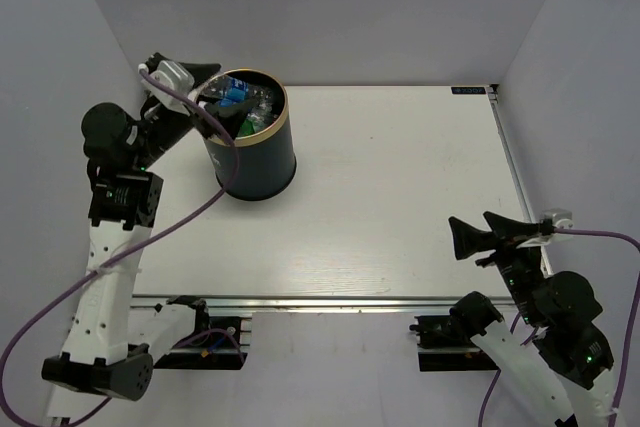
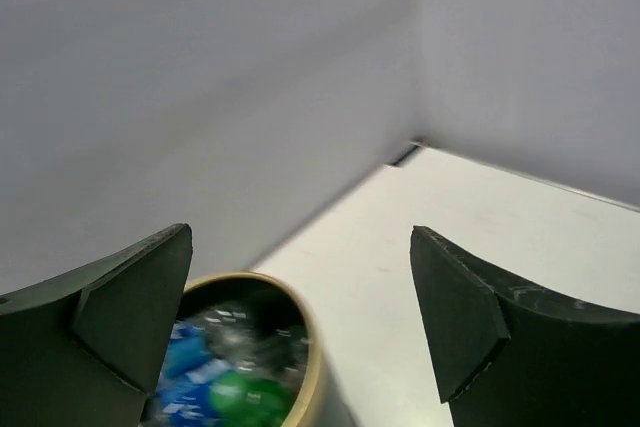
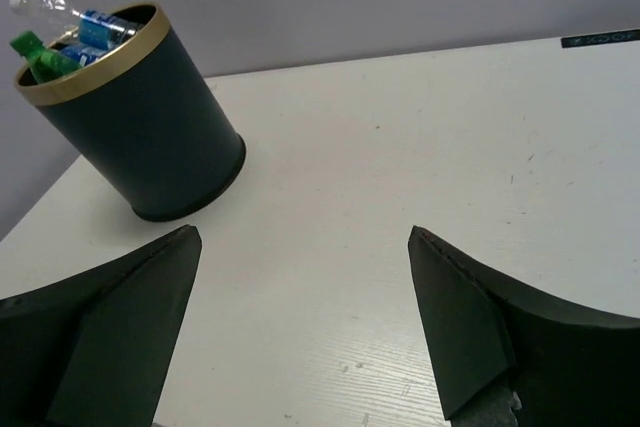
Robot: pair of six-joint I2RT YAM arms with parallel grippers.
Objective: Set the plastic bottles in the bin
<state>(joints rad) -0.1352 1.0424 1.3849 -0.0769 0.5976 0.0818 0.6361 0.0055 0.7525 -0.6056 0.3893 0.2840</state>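
Observation:
The dark bin (image 1: 255, 162) with a gold rim stands at the table's back left. Several plastic bottles (image 1: 240, 97) lie inside it. In the left wrist view I see blue labels (image 2: 190, 367) and a green bottle (image 2: 240, 397) within the rim (image 2: 312, 347). In the right wrist view, a clear bottle (image 3: 60, 9) with a white cap pokes above the bin (image 3: 140, 117) beside the green bottle (image 3: 35, 55). My left gripper (image 1: 215, 107) (image 2: 300, 234) hovers open over the bin's left edge, empty. My right gripper (image 1: 472, 225) (image 3: 300, 234) is open and empty above the table's near right.
Pale walls enclose the white table (image 1: 400, 187) on the left, back and right. A metal rail (image 1: 340, 302) runs along the near edge. A purple cable (image 1: 190, 212) hangs from the left arm, close to the bin.

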